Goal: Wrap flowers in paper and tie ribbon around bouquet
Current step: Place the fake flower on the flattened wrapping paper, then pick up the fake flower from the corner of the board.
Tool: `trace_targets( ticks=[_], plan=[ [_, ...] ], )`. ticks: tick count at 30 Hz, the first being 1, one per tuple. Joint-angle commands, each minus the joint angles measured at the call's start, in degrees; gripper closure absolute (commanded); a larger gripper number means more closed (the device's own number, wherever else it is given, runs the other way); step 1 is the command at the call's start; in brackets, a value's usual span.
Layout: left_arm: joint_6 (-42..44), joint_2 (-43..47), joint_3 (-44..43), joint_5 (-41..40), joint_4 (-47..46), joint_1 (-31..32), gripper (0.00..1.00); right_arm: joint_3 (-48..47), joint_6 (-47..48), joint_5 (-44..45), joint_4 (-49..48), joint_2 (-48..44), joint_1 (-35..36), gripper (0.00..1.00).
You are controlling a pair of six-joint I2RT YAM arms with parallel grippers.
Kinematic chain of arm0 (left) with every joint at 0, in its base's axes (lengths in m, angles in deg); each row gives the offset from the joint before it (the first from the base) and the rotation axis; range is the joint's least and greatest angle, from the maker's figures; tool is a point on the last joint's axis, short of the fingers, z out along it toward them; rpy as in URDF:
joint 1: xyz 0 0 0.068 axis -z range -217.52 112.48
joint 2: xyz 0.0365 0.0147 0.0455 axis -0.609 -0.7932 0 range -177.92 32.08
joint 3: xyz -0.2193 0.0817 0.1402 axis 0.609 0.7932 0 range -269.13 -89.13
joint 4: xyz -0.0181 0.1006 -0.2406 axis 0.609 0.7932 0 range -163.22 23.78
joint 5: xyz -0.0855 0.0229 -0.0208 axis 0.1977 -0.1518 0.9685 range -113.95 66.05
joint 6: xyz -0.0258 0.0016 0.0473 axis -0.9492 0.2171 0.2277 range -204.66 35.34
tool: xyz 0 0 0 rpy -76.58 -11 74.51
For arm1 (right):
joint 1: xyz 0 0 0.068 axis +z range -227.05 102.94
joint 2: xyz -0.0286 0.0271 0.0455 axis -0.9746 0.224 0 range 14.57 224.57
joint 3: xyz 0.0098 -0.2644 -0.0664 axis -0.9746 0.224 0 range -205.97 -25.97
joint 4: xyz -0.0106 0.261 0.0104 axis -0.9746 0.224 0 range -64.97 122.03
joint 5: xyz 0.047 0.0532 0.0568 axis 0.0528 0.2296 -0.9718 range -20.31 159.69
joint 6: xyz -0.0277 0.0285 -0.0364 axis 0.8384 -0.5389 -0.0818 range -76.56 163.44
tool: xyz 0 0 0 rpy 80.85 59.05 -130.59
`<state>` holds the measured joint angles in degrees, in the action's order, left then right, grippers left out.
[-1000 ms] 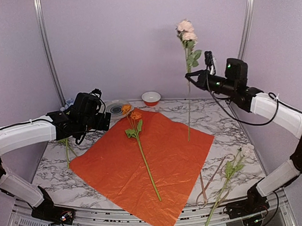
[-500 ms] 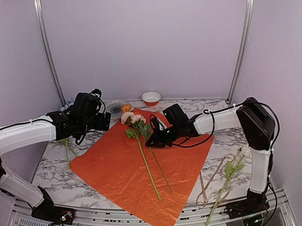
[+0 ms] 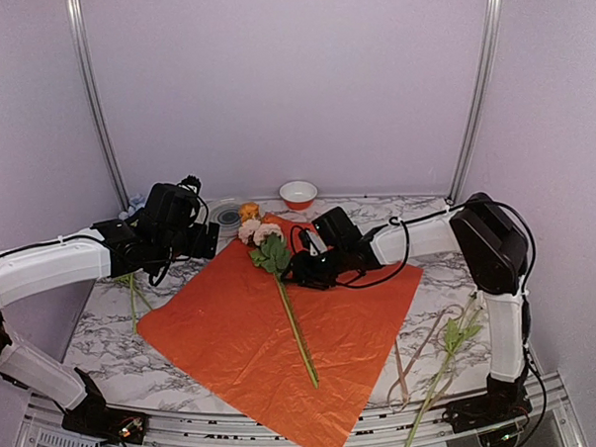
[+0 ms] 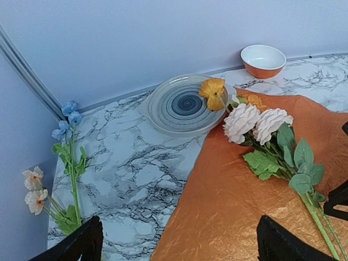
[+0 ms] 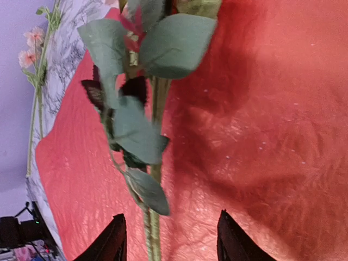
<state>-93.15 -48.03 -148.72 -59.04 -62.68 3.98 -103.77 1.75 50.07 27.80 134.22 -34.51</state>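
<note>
Top view – paper (image 3: 224,336): orange face up, spread flat on the marble table (image 3: 105,346).
Top view – flowers (image 3: 290,308): two stalks lie together along the paper, with their heads at its far corner.
Top view – ribbon (image 3: 415,357): on the table off the paper's right edge, beside a loose cream stem (image 3: 452,341).
Top view – right fingers (image 3: 300,271): low over the paper, at the leafy part of the stalks.
Top view – left fingers (image 3: 208,242): raised above the paper's left corner.
Left wrist view – left fingers: spread wide, nothing between them.
Left wrist view – heads: pale pink pair on the paper; orange head overlaps the striped plate (image 4: 179,103); orange bowl (image 4: 263,60) beyond.
Left wrist view – table's left edge: blue stem (image 4: 69,157) and peach-headed stem (image 4: 33,187), well apart from the paper.
Right wrist view – right fingers: parted, with the stalks lying between them on the paper, unclamped.
</note>
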Motion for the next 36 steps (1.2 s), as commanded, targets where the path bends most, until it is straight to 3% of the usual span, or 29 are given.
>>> trace_targets(
  ticks=[1, 6, 8, 9, 12, 13, 16, 17, 21, 23, 27, 30, 33, 36],
  plan=[
    [0.5, 0.4, 0.2, 0.5, -1.1, -0.2, 0.01, -2.3, 9.5, 13.9, 13.5, -8.7, 0.5, 0.44],
    [0.4, 0.4, 0.2, 0.8, -1.1, -0.2, 0.01, 5.2, 12.6, 44.1, 31.8, -22.8, 0.4, 0.32],
    [0.4, 0.4, 0.2, 0.8, -1.1, -0.1, 0.01, 10.3, 8.9, 54.3, 38.9, -28.1, -0.6, 0.08],
    [0.3, 0.3, 0.2, 0.9, -1.1, -0.1, 0.01, 13.5, 7.2, 56.3, 40.8, -30.6, -1.8, 0.01],
    [0.2, 0.2, 0.2, 1.2, -1.1, -0.2, 0.01, 24.1, 7.5, 47.7, 36.7, -40.3, -11.5, 0.01],
    [0.2, 0.2, 0.2, 1.3, -1.1, -0.2, 0.01, 28.1, 8.0, 43.1, 33.6, -44.0, -16.3, 0.06],
    [0.1, 0.1, 0.2, 1.3, -1.1, -0.1, 0.01, 37.4, 7.1, 39.1, 27.1, -54.0, -26.4, 0.37],
    [0.0, 0.2, 0.2, 1.2, -1.1, -0.1, 0.01, 39.2, 5.9, 41.4, 27.0, -57.1, -28.1, 0.40],
    [-0.3, 0.2, 0.2, 2.0, -1.1, -0.1, 0.01, 42.3, 4.5, 47.2, 30.0, -65.7, -33.8, 0.25],
    [-0.4, 0.3, 0.1, 2.5, -1.1, -0.1, 0.01, 44.5, 4.4, 46.3, 30.3, -67.8, -38.5, 0.23],
    [-0.6, 0.6, 0.2, 2.8, -1.1, -0.1, 0.01, 48.2, 4.9, 35.2, 26.7, -67.5, -48.0, 0.18],
    [-0.6, 0.7, 0.2, 2.8, -1.1, -0.1, 0.01, 50.2, 4.4, 28.9, 22.6, -65.0, -51.1, 0.17],
    [-0.6, 0.8, 0.2, 2.7, -1.1, -0.1, 0.01, 52.0, 5.2, 25.8, 18.2, -61.8, -51.9, 0.25],
    [-0.5, 0.7, 0.2, 2.5, -1.1, -0.1, 0.01, 52.9, 5.1, 24.1, 15.0, -58.0, -52.6, 0.40]
  ],
)
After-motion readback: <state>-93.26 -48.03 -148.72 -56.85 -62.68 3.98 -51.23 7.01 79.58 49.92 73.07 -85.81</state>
